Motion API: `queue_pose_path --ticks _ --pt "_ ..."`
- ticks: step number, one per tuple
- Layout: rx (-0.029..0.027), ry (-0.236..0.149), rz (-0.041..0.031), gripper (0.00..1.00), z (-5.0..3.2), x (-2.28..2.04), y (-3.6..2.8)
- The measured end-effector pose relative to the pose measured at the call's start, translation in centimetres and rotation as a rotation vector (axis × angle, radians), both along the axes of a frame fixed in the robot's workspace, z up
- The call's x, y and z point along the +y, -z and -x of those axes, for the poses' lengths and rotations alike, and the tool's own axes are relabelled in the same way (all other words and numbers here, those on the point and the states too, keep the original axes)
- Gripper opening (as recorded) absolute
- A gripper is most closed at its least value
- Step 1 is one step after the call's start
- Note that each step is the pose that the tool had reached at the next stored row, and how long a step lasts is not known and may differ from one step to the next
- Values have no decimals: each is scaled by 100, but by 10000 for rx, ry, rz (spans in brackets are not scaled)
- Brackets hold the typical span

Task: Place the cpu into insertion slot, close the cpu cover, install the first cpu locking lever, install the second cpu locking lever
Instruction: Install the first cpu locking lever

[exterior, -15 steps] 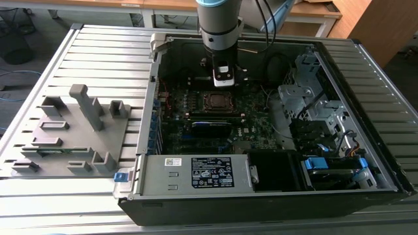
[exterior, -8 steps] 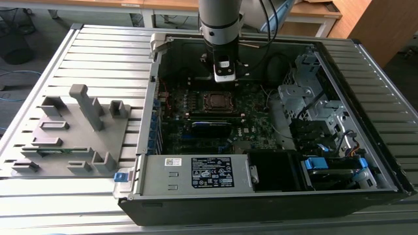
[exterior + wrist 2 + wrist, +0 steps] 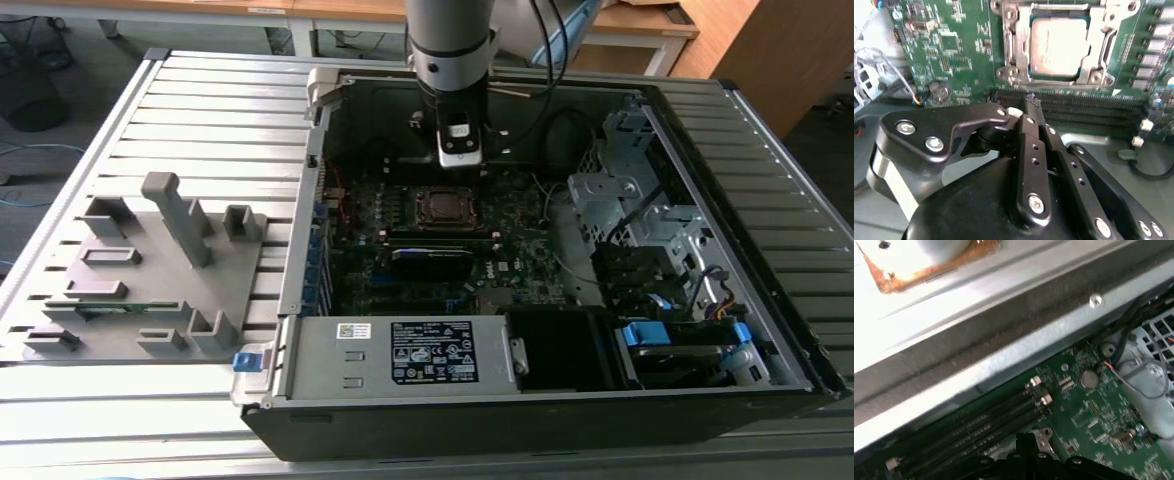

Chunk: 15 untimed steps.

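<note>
Black computer case [image 3: 561, 400], open, on slatted desk [image 3: 214, 110]. Green motherboard [image 3: 954, 50]: insertion slot [image 3: 1004, 45] holds cpu [image 3: 1059, 47]; cpu cover [image 3: 1104, 35] down around it. Hand [image 3: 1033, 107], fingers pressed together, empty, hovers just beside slot, over memory slots [image 3: 1079, 105].

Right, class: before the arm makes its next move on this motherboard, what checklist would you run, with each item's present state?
1. cpu seated in the insertion slot: ok, it lies flat and square.
2. cpu cover down: ok, its frame appears flat around the chip.
3. Both locking levers latched: cannot tell.
4. gripper empty: ok, fingers together with nothing between them.
5. Gripper clear of the socket: ok, it sits over the memory slots, apart from the cover.
</note>
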<state>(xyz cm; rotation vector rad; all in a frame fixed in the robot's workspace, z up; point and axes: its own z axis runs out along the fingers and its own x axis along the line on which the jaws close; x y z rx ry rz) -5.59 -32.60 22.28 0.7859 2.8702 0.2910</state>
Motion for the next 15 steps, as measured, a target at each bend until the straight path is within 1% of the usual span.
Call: queue_pose_path --ticks 1,4,7,8,9,12,13,15 --pt "46 0 197 10 -2 -1 0" --pt "203 -2 735 10 -18 0 1" --pt "396 -1 1273 10 -40 0 1" --pt "450 -1 1412 10 -45 0 1" --pt "474 -3 1467 10 -46 0 1" --pt "479 -5 1476 10 -46 -1 0" --pt "506 -9 1476 10 -47 0 4" --pt "690 -62 1477 10 -46 0 16"
